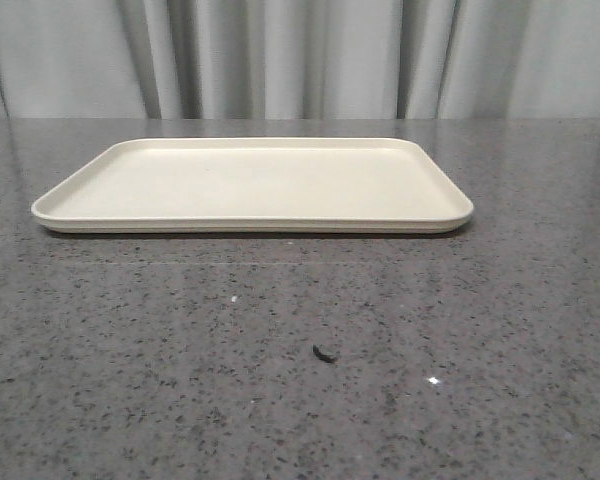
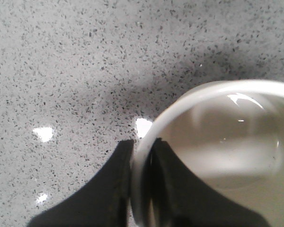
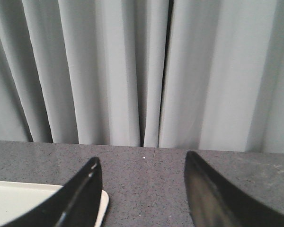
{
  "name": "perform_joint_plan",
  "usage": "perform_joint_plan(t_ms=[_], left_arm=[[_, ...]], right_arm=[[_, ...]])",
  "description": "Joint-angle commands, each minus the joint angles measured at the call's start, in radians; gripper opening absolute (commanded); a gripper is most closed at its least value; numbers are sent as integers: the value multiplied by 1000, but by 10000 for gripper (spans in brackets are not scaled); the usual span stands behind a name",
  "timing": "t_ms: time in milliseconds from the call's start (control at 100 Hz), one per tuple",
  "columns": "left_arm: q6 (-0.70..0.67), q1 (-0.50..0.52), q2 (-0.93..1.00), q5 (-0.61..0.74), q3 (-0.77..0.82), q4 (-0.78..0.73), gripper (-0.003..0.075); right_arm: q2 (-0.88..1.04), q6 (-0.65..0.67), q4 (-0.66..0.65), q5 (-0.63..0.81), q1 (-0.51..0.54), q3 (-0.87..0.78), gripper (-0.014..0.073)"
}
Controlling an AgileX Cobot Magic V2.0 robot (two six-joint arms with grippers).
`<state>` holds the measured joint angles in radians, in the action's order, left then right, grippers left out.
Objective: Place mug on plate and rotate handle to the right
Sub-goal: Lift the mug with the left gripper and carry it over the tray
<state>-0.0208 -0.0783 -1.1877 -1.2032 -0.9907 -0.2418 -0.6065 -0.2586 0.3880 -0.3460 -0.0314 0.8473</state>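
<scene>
The speckled grey stone table [image 1: 500, 330] carries the cream plate [image 1: 250, 185], lying flat toward its far side, before a grey curtain [image 1: 310, 55].

I see a dark grey speckled stone worktop [image 1: 300, 350] under pale grey pleated curtains [image 1: 300, 55], with bright glints, probably overhead lights, on its polished surface

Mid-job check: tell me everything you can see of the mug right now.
Only the left wrist view shows the mug, and only partly: a thick, glossy white round rim and a pale, empty interior with light glints. The left gripper is shut on its wall, one black finger outside, the other inside. Speckled grey table lies beneath; whether the mug rests on it or is lifted I cannot tell. Its handle and outer side are hidden. It is not on the plate.
</scene>
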Motion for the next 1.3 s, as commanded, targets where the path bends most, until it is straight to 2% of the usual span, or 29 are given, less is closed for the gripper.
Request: perform_joint_plan(t_ms=[0, 450, 870, 1150, 1290], left_arm=[[2, 4, 5, 32, -19, -34, -18], [21, 4, 27, 49, -31, 10, -17], [63, 4, 84, -23, -215, 36, -17], [146, 2, 29, -1, -409, 242, -19], [224, 0, -60, -1, -527, 426, -19]], right_arm=[[-10, -10, 6, 64, -1, 34, 405], [-10, -10, 6, 64, -1, 34, 405], [-10, -10, 6, 66, -1, 34, 405], [-10, -10, 6, 67, -1, 34, 405], [-10, -10, 5, 63, -1, 34, 405]])
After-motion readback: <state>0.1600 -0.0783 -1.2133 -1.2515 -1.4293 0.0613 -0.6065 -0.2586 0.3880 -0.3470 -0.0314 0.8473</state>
